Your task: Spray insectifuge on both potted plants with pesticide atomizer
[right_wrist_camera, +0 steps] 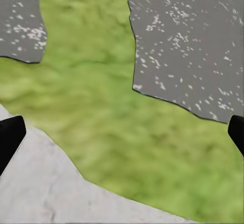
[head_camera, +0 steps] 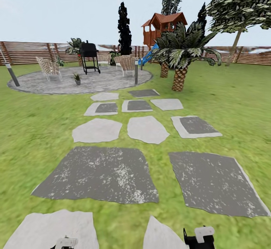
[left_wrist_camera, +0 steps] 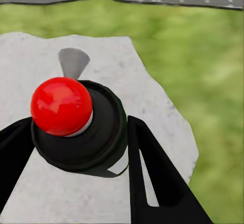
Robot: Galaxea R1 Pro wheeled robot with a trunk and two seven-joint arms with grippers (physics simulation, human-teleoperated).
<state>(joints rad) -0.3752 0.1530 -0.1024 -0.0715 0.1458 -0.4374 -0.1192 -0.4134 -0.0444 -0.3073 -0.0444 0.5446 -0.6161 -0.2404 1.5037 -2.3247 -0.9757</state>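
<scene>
In the left wrist view, the pesticide atomizer (left_wrist_camera: 96, 132), a dark bottle with a red round cap, sits between the black fingers of my left gripper (left_wrist_camera: 80, 122), which is shut on it above a pale stepping stone. My right gripper (right_wrist_camera: 124, 130) is open, its fingertips (right_wrist_camera: 10, 132) far apart over grass with nothing between them. Both grippers peek in at the bottom edge of the head view, left (head_camera: 66, 242) and right (head_camera: 199, 237). Far ahead, one small green plant (head_camera: 77, 78) stands on the round paved patio (head_camera: 105, 80). A second potted plant cannot be made out.
Grey and pale stepping stones (head_camera: 99, 173) lead across the lawn to the patio. On it stand a black grill (head_camera: 89, 55) and wicker chairs (head_camera: 48, 67). A palm (head_camera: 180, 59) and a playhouse (head_camera: 162, 25) are to the right, with a wooden fence (head_camera: 26, 52) behind.
</scene>
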